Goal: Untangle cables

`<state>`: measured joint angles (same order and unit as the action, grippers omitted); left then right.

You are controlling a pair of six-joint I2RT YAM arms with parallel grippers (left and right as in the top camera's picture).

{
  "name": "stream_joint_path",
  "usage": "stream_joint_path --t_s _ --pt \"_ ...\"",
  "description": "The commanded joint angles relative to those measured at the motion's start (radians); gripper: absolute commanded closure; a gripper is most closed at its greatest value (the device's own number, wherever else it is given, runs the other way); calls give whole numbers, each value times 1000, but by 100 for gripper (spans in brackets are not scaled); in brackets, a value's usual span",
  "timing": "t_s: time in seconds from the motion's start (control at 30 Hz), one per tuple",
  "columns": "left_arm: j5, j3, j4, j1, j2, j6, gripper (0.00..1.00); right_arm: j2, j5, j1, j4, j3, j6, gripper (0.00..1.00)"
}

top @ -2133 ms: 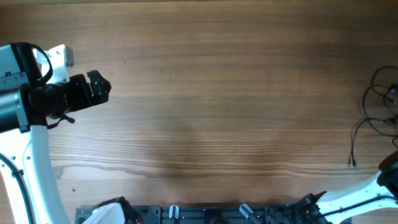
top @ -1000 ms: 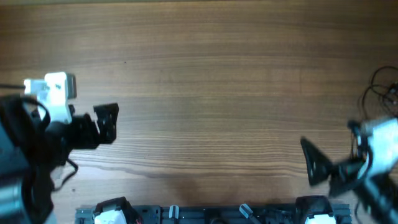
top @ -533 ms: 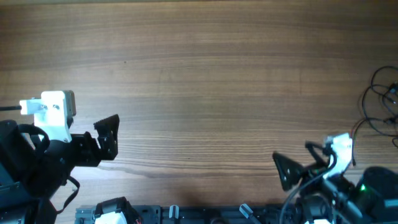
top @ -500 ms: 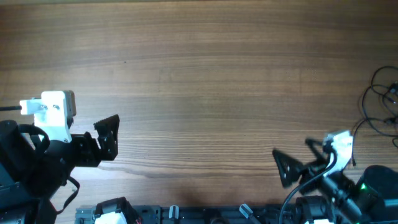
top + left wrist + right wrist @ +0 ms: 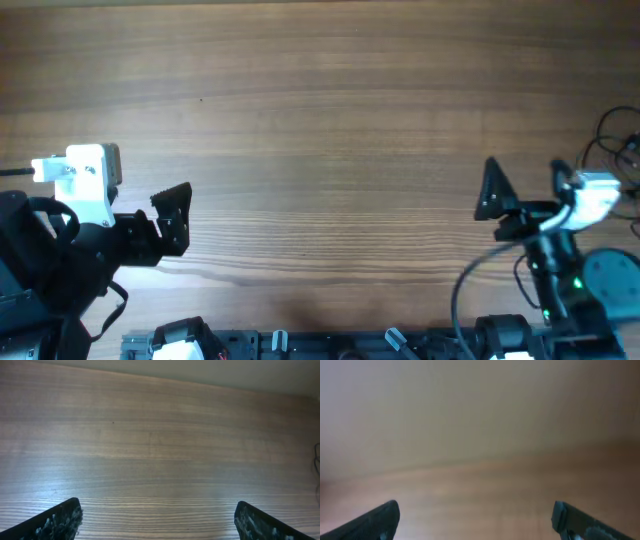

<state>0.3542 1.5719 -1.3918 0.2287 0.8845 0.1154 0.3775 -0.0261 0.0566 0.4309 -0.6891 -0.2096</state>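
The cables are thin black cords lying in loops at the table's far right edge, partly hidden by my right arm's white wrist. A sliver of cable shows at the right border of the left wrist view. My left gripper hangs open over the table's left side, far from the cords, with bare wood between its fingers. My right gripper is open too, pointing to the back just to the left of the cords. The right wrist view is blurred, and nothing lies between the right gripper's fingers.
A wooden table fills the overhead view. A black rail with clamps and the arm bases run along the front edge. The right arm's base stands at the front right corner.
My right arm has swung from the front edge up and to the right, its gripper now level with the cords. The left arm has stayed still for the last half second.
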Motion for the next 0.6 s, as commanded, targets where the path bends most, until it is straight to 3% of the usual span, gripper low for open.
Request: stream_joint_path --t_s 0.0,0.17,0.23,0.37,0.57 --pt "16 -3 8 -5 -1 12 0 16 -19 2 -42 90 -28 0" --pt "16 -3 7 -5 -1 12 0 15 -56 2 -413 336 38 0" --pt "16 -3 7 -5 -1 12 0 15 -57 2 -499 380 140 0" --pt "16 -3 7 -5 -1 13 0 14 -56 2 -709 487 158 1" --pt "16 -3 7 -5 -1 13 0 14 -64 2 -703 561 159 0"
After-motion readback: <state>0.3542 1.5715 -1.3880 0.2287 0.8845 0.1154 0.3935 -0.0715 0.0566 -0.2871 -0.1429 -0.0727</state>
